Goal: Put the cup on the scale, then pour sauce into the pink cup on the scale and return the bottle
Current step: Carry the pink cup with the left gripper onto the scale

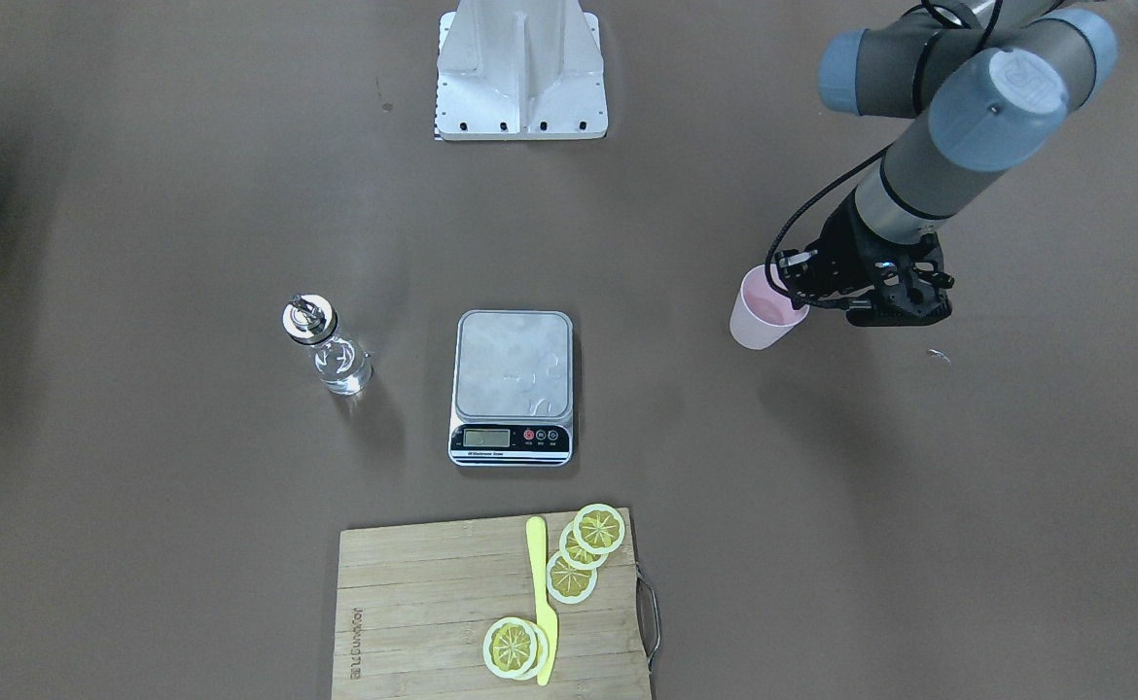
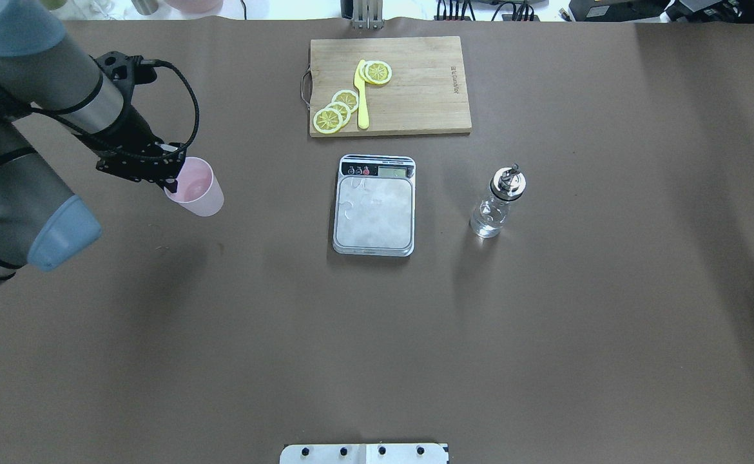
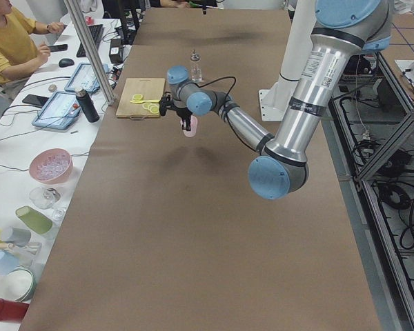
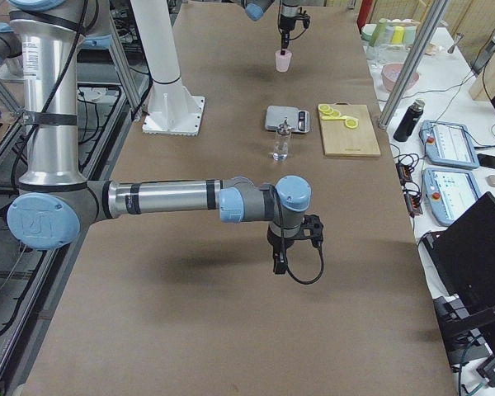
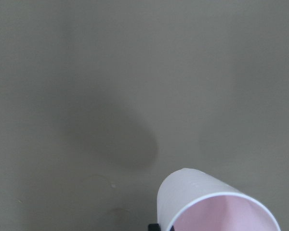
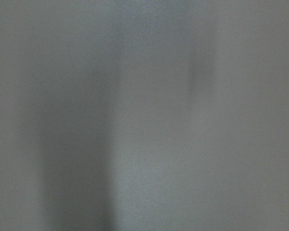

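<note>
My left gripper [image 2: 174, 183] is shut on the rim of the pale pink cup [image 2: 195, 188] and holds it tilted above the table, left of the scale [image 2: 374, 212]; its shadow lies on the table below. The cup also shows in the front view [image 1: 766, 309] and the left wrist view [image 5: 216, 207]. The scale's steel platform [image 1: 513, 365] is bare. The clear glass bottle [image 2: 498, 203] with a silver spout stands upright right of the scale. My right gripper [image 4: 279, 262] hangs over bare table far from these; I cannot tell whether it is open or shut.
A wooden cutting board [image 2: 415, 96] with lemon slices [image 2: 335, 113] and a yellow knife [image 2: 361, 96] lies beyond the scale. The robot's base plate [image 1: 520, 68] sits at the near middle edge. The right wrist view shows only blurred table.
</note>
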